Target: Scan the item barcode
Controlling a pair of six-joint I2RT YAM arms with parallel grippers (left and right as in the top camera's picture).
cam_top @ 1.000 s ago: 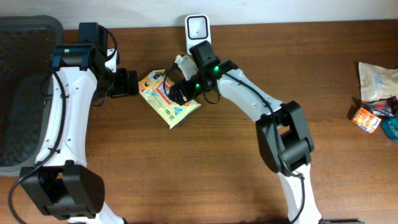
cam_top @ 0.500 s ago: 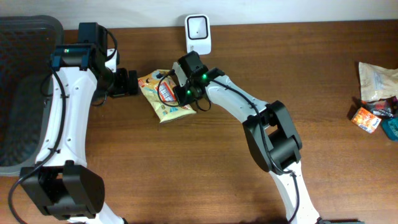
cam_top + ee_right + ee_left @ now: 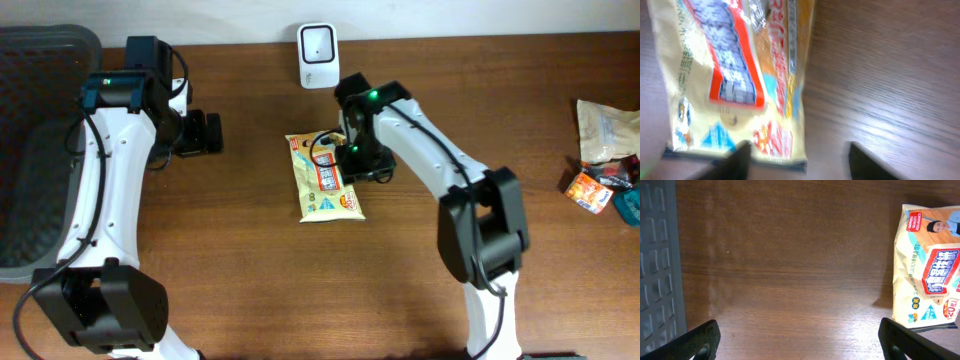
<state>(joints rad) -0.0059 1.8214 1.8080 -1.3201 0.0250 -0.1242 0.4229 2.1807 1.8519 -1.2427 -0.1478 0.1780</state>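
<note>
Packet [image 3: 325,180] has slid right, now lying flat near the scanner [image 3: 317,43]. Right gripper [image 3: 802,161] hangs over its edge, fingers apart; left gripper [image 3: 805,342] stands wide, holding nothing.

The overhead camera is looking straight down from well above, taking in the whole table [image 3: 250,290], with the basket [image 3: 30,150] at its left. The left wrist camera is facing down at the table from closer, catching the basket's edge and the packet [image 3: 930,265]. The right wrist camera is hanging closest, tilted over the packet's end, blurred. All three are sharing the packet.
</note>
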